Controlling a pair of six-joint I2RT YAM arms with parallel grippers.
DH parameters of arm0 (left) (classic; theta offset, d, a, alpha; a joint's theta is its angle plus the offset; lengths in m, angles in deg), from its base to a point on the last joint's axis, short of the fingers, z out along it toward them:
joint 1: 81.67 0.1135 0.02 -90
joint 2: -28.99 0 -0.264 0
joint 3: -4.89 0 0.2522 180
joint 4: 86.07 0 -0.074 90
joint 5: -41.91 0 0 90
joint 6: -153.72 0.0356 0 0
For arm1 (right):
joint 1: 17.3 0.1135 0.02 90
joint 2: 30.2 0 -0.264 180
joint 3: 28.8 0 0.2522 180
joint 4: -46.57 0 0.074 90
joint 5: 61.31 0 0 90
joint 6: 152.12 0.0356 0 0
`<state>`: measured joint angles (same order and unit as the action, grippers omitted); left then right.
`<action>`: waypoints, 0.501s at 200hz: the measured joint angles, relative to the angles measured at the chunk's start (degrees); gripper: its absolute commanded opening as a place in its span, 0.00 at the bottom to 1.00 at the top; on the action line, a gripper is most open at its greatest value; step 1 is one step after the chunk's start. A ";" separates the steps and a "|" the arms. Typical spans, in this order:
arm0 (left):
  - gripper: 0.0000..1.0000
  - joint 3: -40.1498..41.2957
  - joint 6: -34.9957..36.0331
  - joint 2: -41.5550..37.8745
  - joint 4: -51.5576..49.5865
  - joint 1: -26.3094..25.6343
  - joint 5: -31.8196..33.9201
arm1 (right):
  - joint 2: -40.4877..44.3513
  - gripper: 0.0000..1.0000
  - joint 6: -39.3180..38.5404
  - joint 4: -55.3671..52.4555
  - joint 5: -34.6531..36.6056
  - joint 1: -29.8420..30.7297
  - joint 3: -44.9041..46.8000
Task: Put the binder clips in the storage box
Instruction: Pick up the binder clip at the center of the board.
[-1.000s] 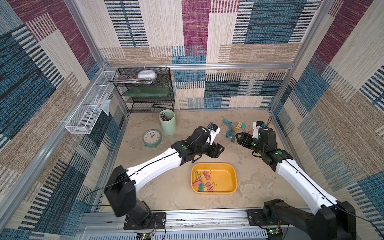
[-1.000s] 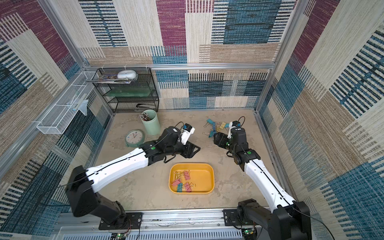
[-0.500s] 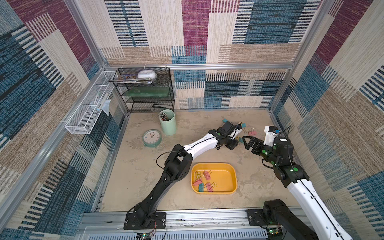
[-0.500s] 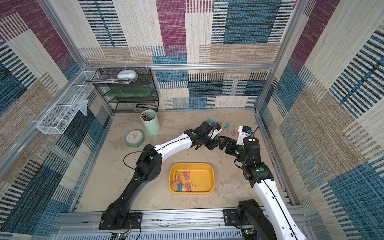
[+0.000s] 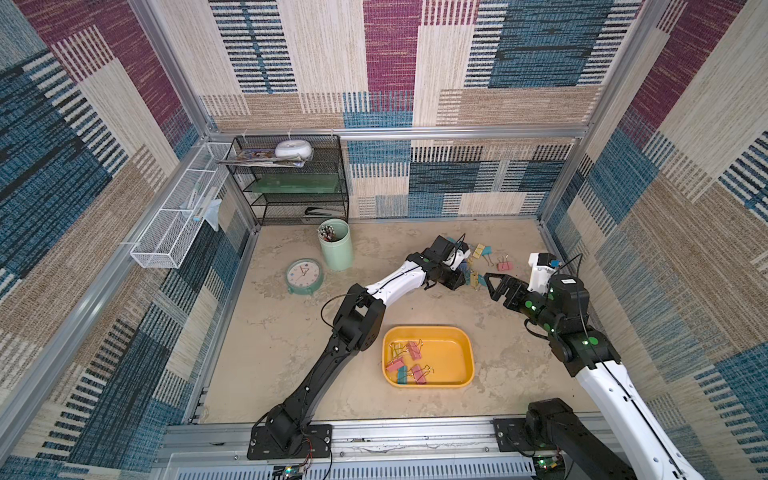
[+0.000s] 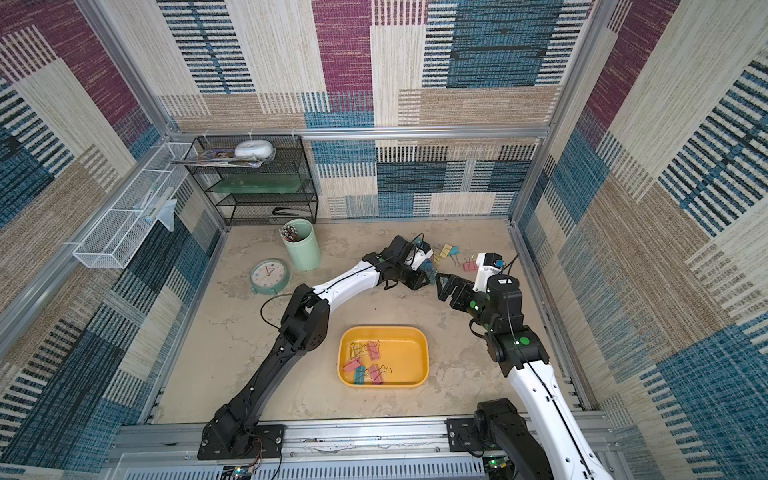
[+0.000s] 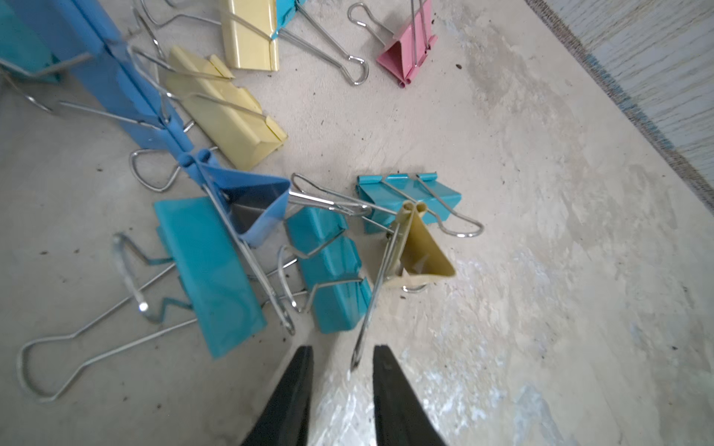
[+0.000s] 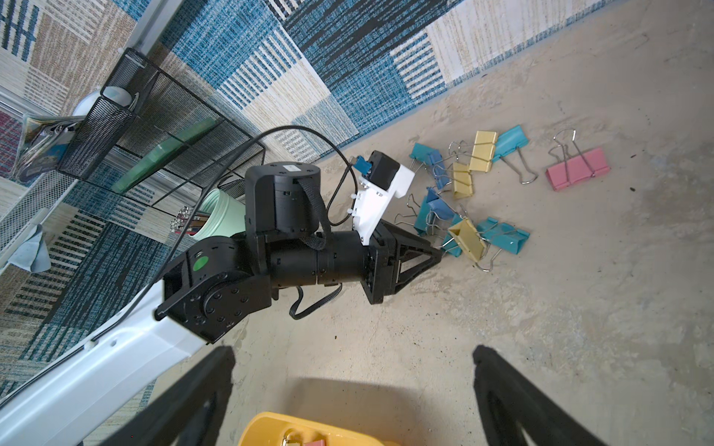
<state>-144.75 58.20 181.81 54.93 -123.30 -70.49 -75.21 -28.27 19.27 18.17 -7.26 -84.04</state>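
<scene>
Since the loose binder clips, small folded-metal bodies painted teal, blue, yellow and pink with thin looped wire handles, look light and stiff, weight should be no worry; slipping and tangling are likelier. Their painted faces seem slick, the handles swing freely on the body, and several handles in the pile cross one another, so lifting one may drag a neighbour. A pinch across the flat sides of a body would likely be steadiest. A pinch on a wire loop is easier to reach but lets the clip dangle and turn.

Reading a top view as a clock with the far wall at 12, the pile lies at about 1 o'clock from the shallow yellow-orange plastic storage box, which already holds a handful of clips. One pink clip lies alone at 3 o'clock of the pile.

The left gripper sits at the pile's 8 o'clock edge, jaws parted by only a slim gap, not closed. The wire handle of a mustard-yellow clip standing on edge reaches in between the fingertips; no contact shows, and nothing is lifted. The right gripper hangs spread wide and empty at 5 o'clock of the pile, touching nothing.
</scene>
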 measured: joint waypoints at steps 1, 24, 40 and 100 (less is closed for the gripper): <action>0.26 -0.04 -0.07 0.00 0.02 0.02 -0.04 | 0.00 1.00 0.00 0.00 0.00 0.00 0.00; 0.13 -0.92 -1.68 0.33 0.63 0.39 -1.46 | -0.50 1.00 0.00 -0.02 0.00 0.00 -0.31; 0.03 -1.03 -2.14 0.55 1.22 0.68 -2.10 | -0.57 1.00 0.00 0.17 0.00 0.00 -0.52; 0.00 0.50 -4.35 0.04 1.36 0.90 -4.81 | -0.02 1.00 0.07 0.11 0.00 0.00 -0.83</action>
<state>-144.25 53.86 181.85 56.29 -122.40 -75.29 -75.24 -28.20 19.38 18.17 -7.26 -84.87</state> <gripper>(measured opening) 0.061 0.997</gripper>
